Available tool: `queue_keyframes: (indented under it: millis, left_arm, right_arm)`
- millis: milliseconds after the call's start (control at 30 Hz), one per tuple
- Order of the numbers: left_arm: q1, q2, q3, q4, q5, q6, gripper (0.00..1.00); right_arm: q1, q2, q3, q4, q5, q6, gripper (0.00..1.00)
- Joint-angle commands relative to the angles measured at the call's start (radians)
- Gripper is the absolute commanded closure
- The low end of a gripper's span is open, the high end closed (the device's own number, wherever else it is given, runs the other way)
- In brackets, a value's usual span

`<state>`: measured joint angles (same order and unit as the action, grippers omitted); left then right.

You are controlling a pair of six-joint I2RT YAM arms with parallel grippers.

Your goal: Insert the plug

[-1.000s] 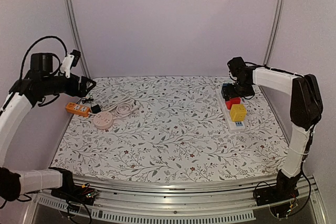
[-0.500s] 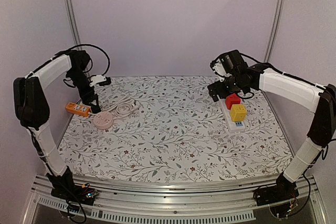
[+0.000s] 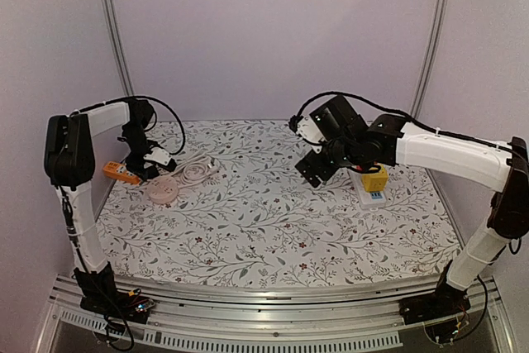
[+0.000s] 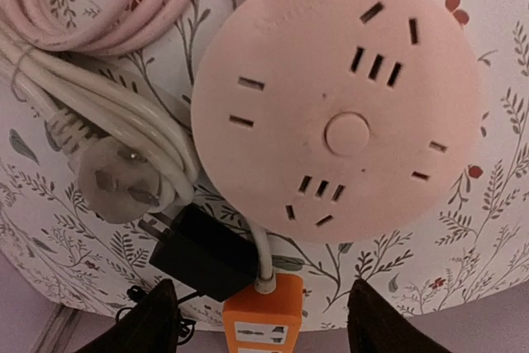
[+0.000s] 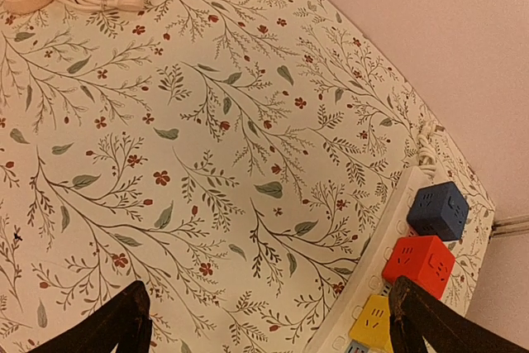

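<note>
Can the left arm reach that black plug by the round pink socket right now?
Probably yes: the left gripper hovers right above the black plug, jaws open, nothing covering it.

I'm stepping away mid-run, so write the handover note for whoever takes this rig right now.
Left end effector: open, empty, hovering over the black plug and the end of the orange power strip, beside the round pink socket.
Right end effector: open, empty, above the middle of the table, off to the side of the white power strip.
Done: nothing. No plug is gripped, and the pink socket's slots show empty.
Left: grasp a plug, probably the black one under the left end effector (a white plug also lies beside the socket), then push it in.
</note>
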<state>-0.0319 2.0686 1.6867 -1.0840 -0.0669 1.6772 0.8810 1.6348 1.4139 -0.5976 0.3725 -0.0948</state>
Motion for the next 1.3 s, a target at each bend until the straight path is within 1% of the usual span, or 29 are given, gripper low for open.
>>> queue_keyframes:
  millis: [0,67,100,167,233,267,300,367,433,500,567,733,867,967,1067,1167,1267]
  left_arm:
    - [0.02,0.057,0.012,0.113,-0.141,0.174,0.36]
    - [0.021,0.088,0.027,0.136,-0.151,0.187,0.43]
    - [0.022,0.1,0.034,0.137,-0.153,0.19,0.44]
    - [0.023,0.122,0.031,0.13,-0.167,0.205,0.43]
    - [0.021,0.138,0.019,0.141,-0.173,0.221,0.39]
    - [0.019,0.147,0.017,0.154,-0.172,0.212,0.38]
    - [0.014,0.157,0.016,0.163,-0.172,0.199,0.39]
    - [0.001,0.163,-0.002,0.166,-0.168,0.186,0.43]
    - [-0.017,0.143,-0.054,0.166,-0.163,0.198,0.5]
    - [-0.034,0.114,-0.108,0.162,-0.149,0.207,0.52]
    - [-0.051,0.083,-0.156,0.134,-0.12,0.206,0.53]
    - [-0.098,0.001,-0.244,0.063,-0.047,0.175,0.52]
    - [-0.137,-0.022,-0.293,0.05,0.005,0.09,0.52]
    - [-0.177,-0.017,-0.282,0.053,0.058,0.0,0.52]
    - [-0.227,-0.038,-0.261,0.038,0.155,-0.076,0.52]
    - [-0.236,-0.049,-0.173,-0.014,0.251,-0.142,0.51]
    - [-0.195,-0.002,-0.052,0.028,0.253,-0.281,0.49]
  right_arm:
    - [0.036,-0.017,-0.003,-0.002,0.063,-0.029,0.01]
    - [0.043,-0.016,-0.003,-0.007,0.071,-0.023,0.01]
    - [0.046,-0.015,-0.004,-0.011,0.076,-0.021,0.01]
    - [0.052,-0.013,-0.005,-0.019,0.091,-0.019,0.01]
    - [0.055,-0.015,-0.007,-0.024,0.1,-0.015,0.01]
    - [0.056,-0.016,-0.008,-0.024,0.1,-0.014,0.01]
    - [0.056,-0.016,-0.009,-0.025,0.101,-0.013,0.01]
    - [0.059,-0.015,-0.009,-0.024,0.102,-0.01,0.01]
    - [0.06,-0.014,-0.009,-0.024,0.104,-0.01,0.01]
    - [0.061,-0.01,-0.009,-0.024,0.103,-0.011,0.01]
    - [0.061,-0.004,-0.007,-0.024,0.102,-0.012,0.01]
    - [0.064,0.014,0.0,-0.02,0.092,-0.02,0.01]
    - [0.064,0.021,-0.006,-0.008,0.083,-0.023,0.01]
    - [0.065,0.026,-0.006,-0.006,0.077,-0.024,0.01]
    - [0.067,0.027,-0.01,-0.007,0.077,-0.025,0.01]
    - [0.067,0.022,-0.017,-0.008,0.083,-0.024,0.01]
    - [0.066,0.022,-0.021,-0.008,0.085,-0.022,0.01]
